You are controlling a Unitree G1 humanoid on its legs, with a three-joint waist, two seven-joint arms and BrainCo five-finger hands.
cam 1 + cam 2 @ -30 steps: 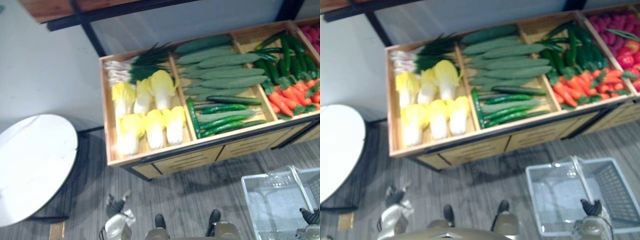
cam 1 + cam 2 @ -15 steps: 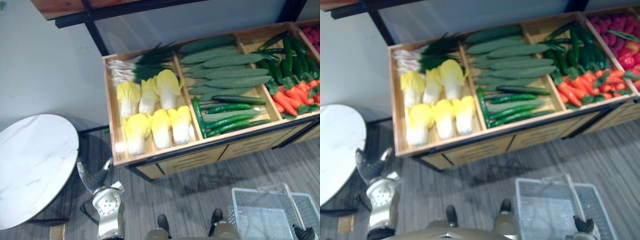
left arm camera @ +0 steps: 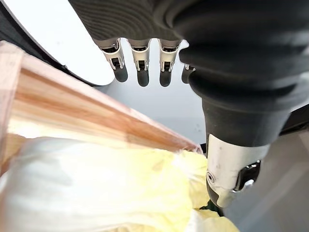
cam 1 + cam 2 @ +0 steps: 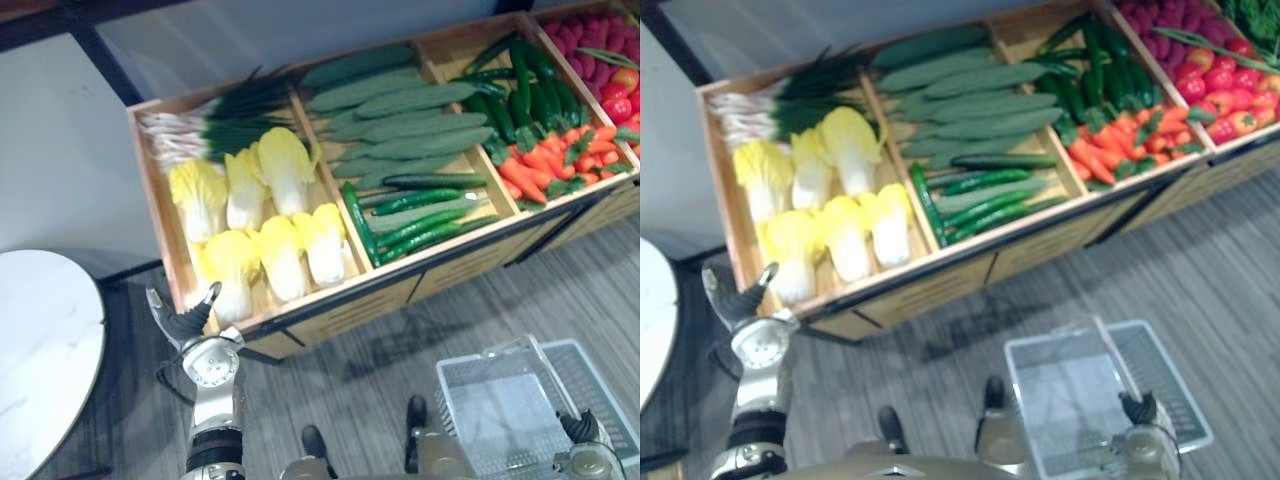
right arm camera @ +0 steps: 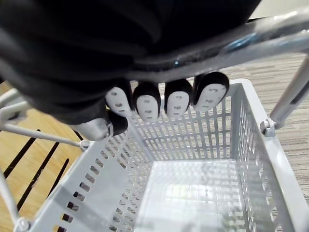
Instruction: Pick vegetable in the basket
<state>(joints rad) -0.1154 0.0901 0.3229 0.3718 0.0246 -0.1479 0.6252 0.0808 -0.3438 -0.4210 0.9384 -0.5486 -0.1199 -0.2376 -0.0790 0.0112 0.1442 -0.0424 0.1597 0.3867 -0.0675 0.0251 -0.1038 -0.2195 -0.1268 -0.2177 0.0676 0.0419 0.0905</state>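
Note:
Several yellow napa cabbages [image 4: 260, 230] lie in the left compartment of a wooden display crate [image 4: 330, 300], under a bunch of scallions [image 4: 215, 125]. My left hand [image 4: 185, 322] hovers open at the crate's front left corner, fingers [image 3: 140, 63] straight, just above the wooden rim [image 3: 72, 111] and the nearest cabbage [image 3: 96, 188]. It holds nothing. My right hand [image 4: 1137, 408] is low on the right, its fingers [image 5: 164, 101] curled round the handle [image 5: 270, 29] of a pale plastic basket [image 4: 445, 395], which is empty inside.
Long green cucumbers [image 4: 410, 115] fill the middle compartment, with dark peppers and orange carrots [image 4: 545, 165] further right and red produce [image 4: 1215, 75] beyond. A round white table [image 4: 40, 350] stands at the left. Grey plank floor lies in front of the crate.
My left hand has risen from low by the floor to the crate's front left corner. The camera has shifted. My right hand still holds the basket.

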